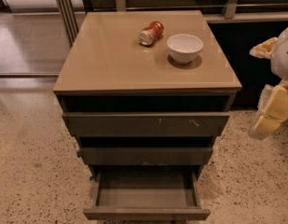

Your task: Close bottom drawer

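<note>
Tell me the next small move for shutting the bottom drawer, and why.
Probably lower the tool leftward toward the front panel of the bottom drawer. That drawer stands pulled well out, its box showing, while the tool hangs to the right of the cabinet, up near the top drawer, apart from it.

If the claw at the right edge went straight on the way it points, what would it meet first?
The claw, right of the cabinet, seems to point down-left. It would probably meet the speckled floor beside the cabinet first, not the open bottom drawer; depth is unclear.
</note>
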{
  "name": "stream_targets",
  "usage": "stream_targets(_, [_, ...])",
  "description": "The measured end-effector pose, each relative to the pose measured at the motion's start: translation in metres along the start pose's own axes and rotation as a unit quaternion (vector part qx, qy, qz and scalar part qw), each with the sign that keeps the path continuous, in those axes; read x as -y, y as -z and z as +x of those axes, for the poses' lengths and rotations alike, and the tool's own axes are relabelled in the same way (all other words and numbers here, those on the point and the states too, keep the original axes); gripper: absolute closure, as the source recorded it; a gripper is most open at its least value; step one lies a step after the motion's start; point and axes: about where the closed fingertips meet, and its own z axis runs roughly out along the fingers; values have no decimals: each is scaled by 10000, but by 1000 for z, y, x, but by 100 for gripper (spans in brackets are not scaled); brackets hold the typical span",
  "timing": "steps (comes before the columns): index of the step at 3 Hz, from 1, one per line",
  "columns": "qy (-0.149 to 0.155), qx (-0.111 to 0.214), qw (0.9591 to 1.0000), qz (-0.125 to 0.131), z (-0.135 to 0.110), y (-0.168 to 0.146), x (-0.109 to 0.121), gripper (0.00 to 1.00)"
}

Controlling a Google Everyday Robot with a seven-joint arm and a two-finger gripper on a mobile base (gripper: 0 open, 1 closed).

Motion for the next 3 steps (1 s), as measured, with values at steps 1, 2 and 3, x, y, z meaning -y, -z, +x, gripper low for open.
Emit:
stream_targets(1, [-493,719,9958,-277,22,-61,-27,0])
stream_targets(2, [-950,1394,9848,-423,29,-131,-36,0])
stream_targets(3, [-1079,1547,9820,-99,27,-139,-17,18])
